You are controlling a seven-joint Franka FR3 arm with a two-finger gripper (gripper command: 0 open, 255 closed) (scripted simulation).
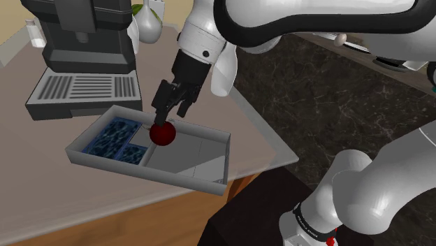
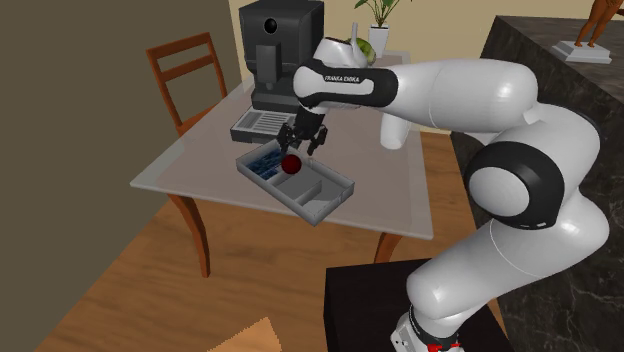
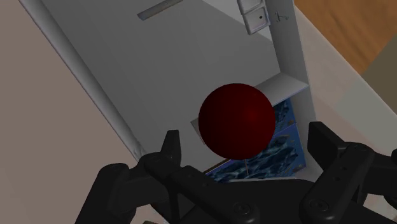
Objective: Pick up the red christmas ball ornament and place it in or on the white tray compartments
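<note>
The dark red ball ornament [image 1: 162, 133] [image 2: 290, 164] [image 3: 236, 121] is inside the grey-white tray [image 1: 216, 183] [image 2: 330, 200] [image 3: 159, 70], over the divider beside the blue patterned compartments [image 1: 115, 136]. My black gripper [image 1: 170, 115] [image 2: 303, 145] [image 3: 245, 133] hangs just above the ball. It is open: in the wrist view the fingers [image 3: 172, 146] stand apart on either side of the ball with a gap to each. I cannot tell whether the ball rests on the tray or is still just above it.
A black coffee machine [image 1: 84, 42] [image 2: 280, 50] stands behind the tray, with a white vase [image 1: 150, 24] and a plant [image 2: 370, 40] near it. A wooden chair [image 2: 190, 70] stands at the table's far side. A dark stone counter [image 1: 328, 91] borders the table.
</note>
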